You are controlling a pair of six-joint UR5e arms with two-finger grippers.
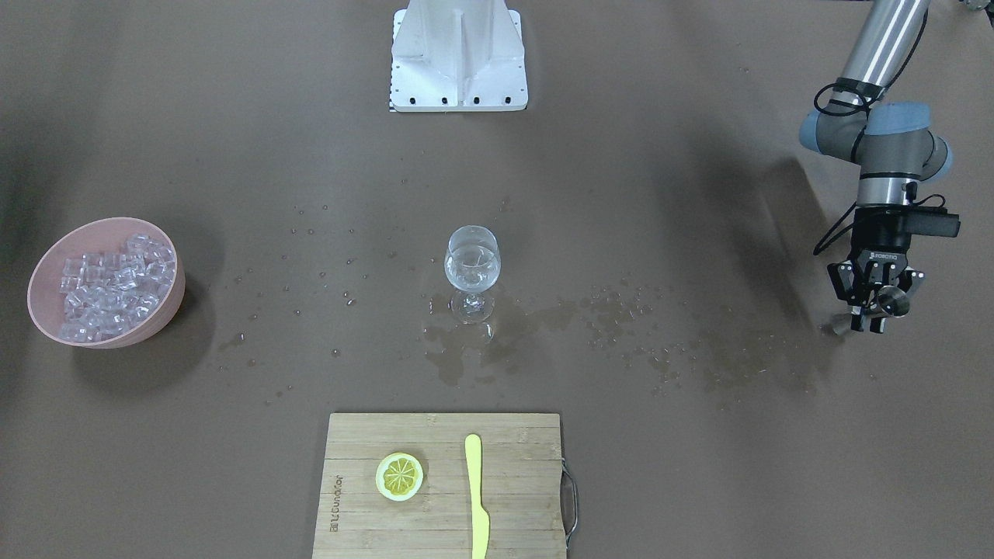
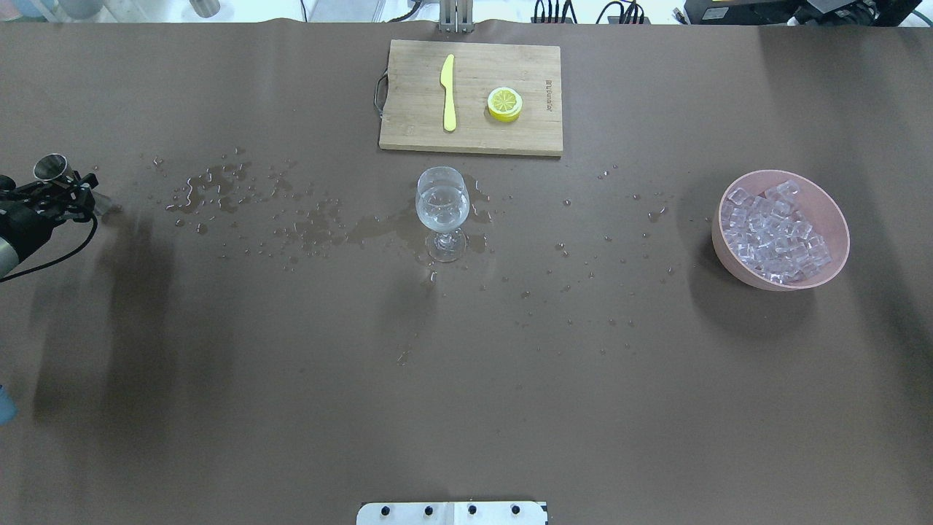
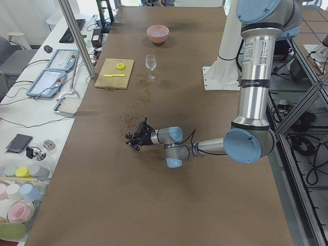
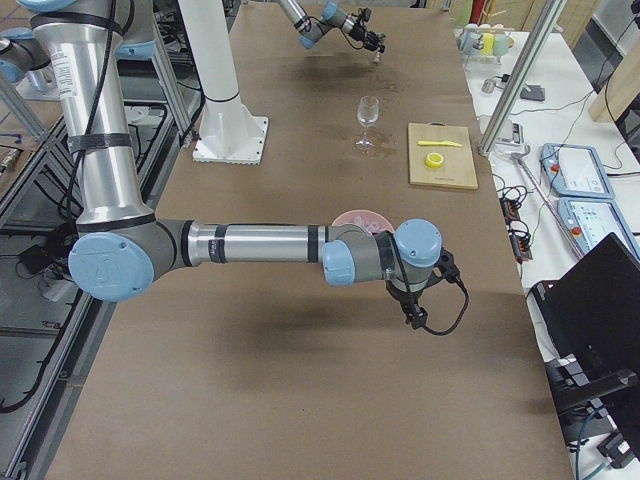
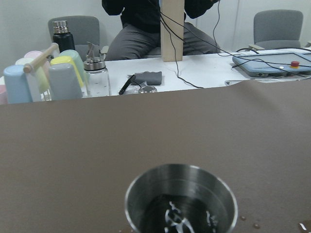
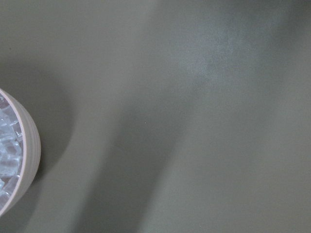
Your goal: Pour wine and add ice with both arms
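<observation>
Wine (image 1: 471,268): clear, sitting in the lower bowl of the wine glass (image 2: 442,211). The glass stood upright at mid-table, just short of the cutting board (image 1: 512,481) at the middle of the far edge. Ice (image 2: 776,232) was heaped in the pink bowl (image 1: 167,310) toward the table's right end; none was visible in the glass. Spilled drops (image 1: 543,314) ringed the glass foot and trailed toward the left end.

Risks, as judged:
- The wet surface under the foot could let the glass slide or tip if an arm nudged it.
- Cubes dropped from too high would likely splash wine out.
- Glassy cubes may slip from a two-finger pinch.

Left gripper (image 1: 868,301) was near the table's left end, fingers clamped on a small steel cup (image 5: 182,187) with only a film of liquid at its bottom. Whether the cup touched the table was unclear.

Right gripper (image 4: 410,308) was beside the bowl. It was fully open.
</observation>
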